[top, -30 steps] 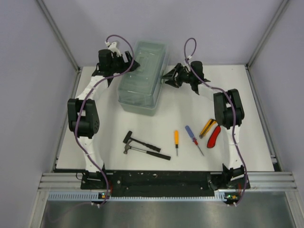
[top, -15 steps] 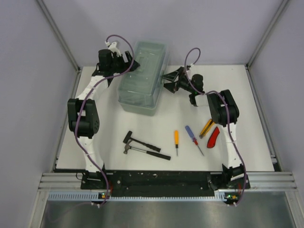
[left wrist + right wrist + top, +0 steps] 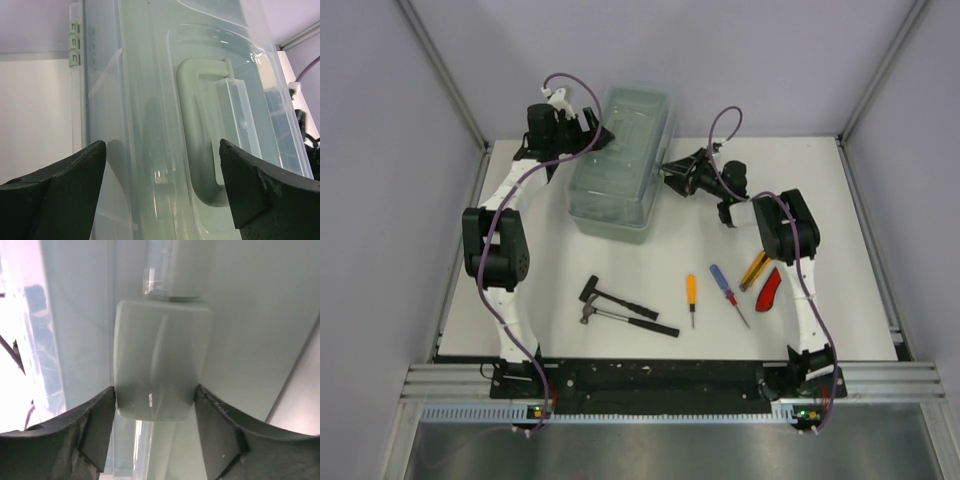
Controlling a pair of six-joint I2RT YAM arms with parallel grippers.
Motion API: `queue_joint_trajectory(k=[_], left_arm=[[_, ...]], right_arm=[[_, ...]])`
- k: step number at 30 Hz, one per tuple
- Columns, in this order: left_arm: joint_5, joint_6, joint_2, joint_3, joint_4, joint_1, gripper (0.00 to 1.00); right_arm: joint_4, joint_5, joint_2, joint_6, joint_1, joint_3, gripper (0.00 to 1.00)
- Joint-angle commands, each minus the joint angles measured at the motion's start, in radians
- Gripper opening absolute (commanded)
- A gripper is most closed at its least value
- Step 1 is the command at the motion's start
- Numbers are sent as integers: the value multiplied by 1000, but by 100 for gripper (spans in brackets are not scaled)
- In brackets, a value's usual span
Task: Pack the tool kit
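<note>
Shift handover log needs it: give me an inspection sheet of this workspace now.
Surface: white table, unmarked.
Job's things: toolbox, lid down; black hammer, steel hammer, orange screwdriver, blue screwdriver, yellow cutter, red cutter loose in front.
Clutter: nothing seen.
Grippers: left gripper open over lid beside handle; right gripper open, fingers flanking latch.
Cables: left cable, right cable loop free.
Surroundings: grey walls, aluminium rail.
</note>
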Motion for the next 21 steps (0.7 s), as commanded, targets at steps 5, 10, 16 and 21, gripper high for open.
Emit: queue_joint_trajectory(k=[5,10,16,21], left_arm=[[405,-78,170,-140,-320,-293,92],[408,-86,168,-162,-308,-301,92],[408,-86,170,-170,-304,-305,92],[405,-86,171,-170,-302,-305,92]], right_arm=[[-60,-145,-61,-58,328,156,18],[-226,-119,-98,-163,326,176,11],[-447,-50,-175,-310,328,169,9],[-559,-7,-195,-374,326,186,8]])
